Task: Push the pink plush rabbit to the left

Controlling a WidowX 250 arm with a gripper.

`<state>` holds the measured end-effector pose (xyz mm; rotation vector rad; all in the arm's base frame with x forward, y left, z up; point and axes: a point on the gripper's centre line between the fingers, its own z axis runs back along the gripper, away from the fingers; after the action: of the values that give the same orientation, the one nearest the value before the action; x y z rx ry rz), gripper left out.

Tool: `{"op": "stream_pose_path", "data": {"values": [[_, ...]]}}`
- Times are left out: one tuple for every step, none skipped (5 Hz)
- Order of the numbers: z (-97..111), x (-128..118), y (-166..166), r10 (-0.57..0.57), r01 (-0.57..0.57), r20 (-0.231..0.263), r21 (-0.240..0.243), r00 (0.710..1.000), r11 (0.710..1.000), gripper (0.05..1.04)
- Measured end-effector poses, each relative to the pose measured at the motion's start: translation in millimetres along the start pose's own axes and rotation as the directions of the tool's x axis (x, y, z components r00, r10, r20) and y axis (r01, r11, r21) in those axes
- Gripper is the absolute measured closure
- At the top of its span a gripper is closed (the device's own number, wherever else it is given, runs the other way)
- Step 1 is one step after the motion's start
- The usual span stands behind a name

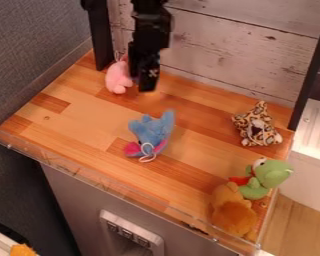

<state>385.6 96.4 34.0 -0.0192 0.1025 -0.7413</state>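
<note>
Now, gripper (148, 88): near pink plush (117, 79); spread or pressed together, can't tell!
Blue plush (151, 131): mid-board!

Indoor robot workspace: wooden counter (89, 120), plank backdrop (216, 45)

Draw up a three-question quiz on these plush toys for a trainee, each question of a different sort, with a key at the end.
1. Fill in the colour: the closest neighbour of the green toy is the ____ toy.

2. True or false: the blue toy lies on the wooden tabletop, apart from the other toys.

3. Which toy shows right beside the gripper?
A) the green toy
B) the spotted toy
C) the pink toy

Key: 1. orange; 2. true; 3. C
</note>
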Motion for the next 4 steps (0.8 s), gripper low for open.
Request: {"op": "stream_pose_path", "data": {"values": [[4.6,-12.7,17.5,0.073,-0.073,0.003,-0.001,0.997,0.997,0.084],[5.7,-25.8,24.2,0.205,-0.205,-0.002,-0.009,0.979,0.979,0.083],[4.0,-33.9,28.6,0.332,-0.332,-0.004,-0.012,0.943,0.943,0.083],[-8.4,-32.3,30.2,0.377,-0.378,-0.01,-0.017,0.926,0.926,0.083]]}}
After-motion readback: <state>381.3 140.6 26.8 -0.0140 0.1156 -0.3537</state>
